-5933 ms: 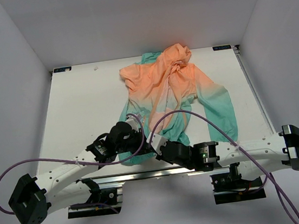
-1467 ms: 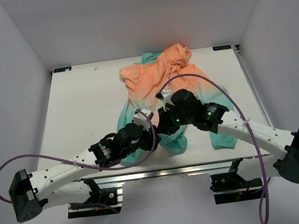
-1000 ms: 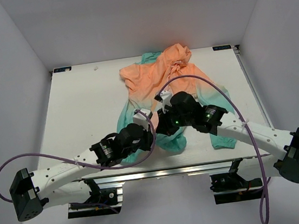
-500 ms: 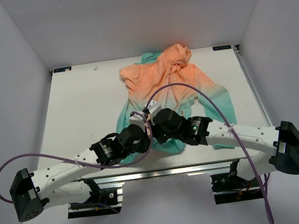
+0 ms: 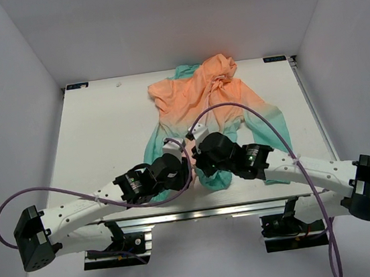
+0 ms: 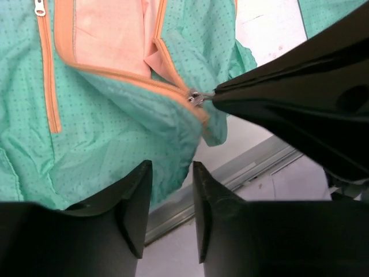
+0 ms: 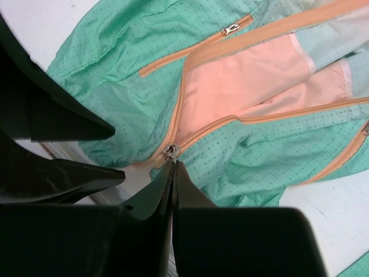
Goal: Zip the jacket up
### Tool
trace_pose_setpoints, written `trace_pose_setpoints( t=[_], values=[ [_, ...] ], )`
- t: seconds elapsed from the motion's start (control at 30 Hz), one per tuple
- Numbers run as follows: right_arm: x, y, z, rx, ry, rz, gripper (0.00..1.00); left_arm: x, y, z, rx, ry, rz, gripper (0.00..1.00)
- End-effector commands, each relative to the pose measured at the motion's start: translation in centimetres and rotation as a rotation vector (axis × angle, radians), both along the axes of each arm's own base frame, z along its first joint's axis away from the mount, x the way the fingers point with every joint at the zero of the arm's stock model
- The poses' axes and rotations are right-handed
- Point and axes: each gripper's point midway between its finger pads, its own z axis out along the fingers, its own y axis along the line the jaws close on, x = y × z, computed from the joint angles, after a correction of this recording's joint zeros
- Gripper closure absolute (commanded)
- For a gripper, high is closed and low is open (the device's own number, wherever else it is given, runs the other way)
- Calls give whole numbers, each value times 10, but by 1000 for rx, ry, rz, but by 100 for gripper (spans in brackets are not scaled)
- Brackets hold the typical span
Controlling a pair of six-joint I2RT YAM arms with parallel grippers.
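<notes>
- Right gripper (image 7: 173,167): jaws pressed together, tips pinching the small metal zipper pull (image 7: 170,152) of the front zipper.
- Left gripper (image 6: 172,168): jaws spread, with nothing between them. Its fingers (image 6: 136,210) hang over teal fabric at the hem, just short of the pull and apart from it.
- In the left wrist view, the right gripper's dark fingertip meets the pull from the right.
- Front zipper: the pull sits low, near the hem. Above it the two orange tapes (image 7: 203,134) part in a V, and pale orange lining (image 7: 242,78) shows between them.
- A pocket zipper (image 7: 232,27) lies to one side of the front opening, on the teal panel.
- The jacket (image 5: 200,99) lies on the white table (image 5: 102,121), right of centre. The orange hood and shoulders point to the far edge, and the teal hem lies at the near edge under both grippers.
- One teal sleeve runs out along the jacket's right side toward the near edge.
- Hem fabric around the pull is bunched and lifted, not flat.
- A metal rail (image 6: 242,167) at the table's near edge runs just beyond the hem.
</notes>
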Motion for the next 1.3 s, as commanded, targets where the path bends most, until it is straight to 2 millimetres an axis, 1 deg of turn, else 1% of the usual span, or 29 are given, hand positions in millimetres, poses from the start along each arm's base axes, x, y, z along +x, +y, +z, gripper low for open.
trace_pose_setpoints(
  t=[0.0,0.07,0.13,0.2,0.23,0.3,0.33,0.37,0.4,0.47,0.5,0.53,0.7,0.77,0.8,0.83,0.87,0.93,0.97,1.0,1.03,1.07,1.13,1.2,1.27],
  values=[
    [-11,-2,10,38,9,61,100,3,-4,25,-38,-39,3,49],
    [-16,-2,11,49,25,78,100,6,-4,29,-40,-55,2,38],
    [-19,-2,11,53,34,91,100,8,-6,33,-49,-67,2,39],
    [-20,-3,12,62,36,91,100,9,-12,39,-69,-85,-18,38],
    [-21,-2,13,66,35,94,100,9,-15,37,-66,-84,-32,38],
    [-22,-1,17,80,34,97,100,10,-20,39,-71,-94,-54,44],
    [-22,-1,18,83,32,95,100,10,-21,33,-51,-85,-56,48],
    [-21,-1,20,89,27,93,100,11,-23,34,-44,-85,-63,54],
    [-20,-2,21,91,23,87,100,10,-23,32,-33,-79,-69,71],
    [-17,-4,21,81,17,70,100,9,-24,28,-10,-62,-77,90],
    [-16,-5,20,72,14,64,100,8,-26,30,-15,-59,-88,97],
    [-12,-7,19,63,4,39,100,7,-26,29,-13,-56,-89,100],
    [2,-10,17,29,-22,-31,100,1,-24,39,-53,-63,-116,100],
    [16,-19,11,-16,-53,-115,100,-2,-23,44,-74,-66,-124,100],
    [20,-23,9,-40,-64,-153,100,-4,-21,51,-92,-74,-124,100],
    [29,-33,9,-83,-93,-211,100,-5,-18,53,-95,-72,-125,100],
    [34,-36,3,-112,-94,-248,100,-6,-16,56,-101,-75,-124,100],
    [42,-39,1,-140,-119,-287,100,-11,-11,64,-115,-76,-129,100],
    [44,-36,-1,-132,-119,-299,100,-12,-10,65,-117,-74,-133,100],
    [46,-34,-1,-123,-124,-304,100,-13,-8,66,-115,-70,-129,100],
    [51,-38,-3,-129,-147,-340,100,-15,-4,64,-104,-60,-125,100],
    [56,-35,1,-110,-164,-354,100,-16,-3,62,-100,-48,-121,100],
    [63,-42,2,-126,-188,-429,100,-20,0,57,-84,-20,-122,100],
    [69,-42,2,-121,-217,-457,100,-25,-2,54,-88,8,-136,100],
    [73,-45,-5,-143,-232,-471,100,-29,-4,54,-110,19,-155,100]
  ],
)
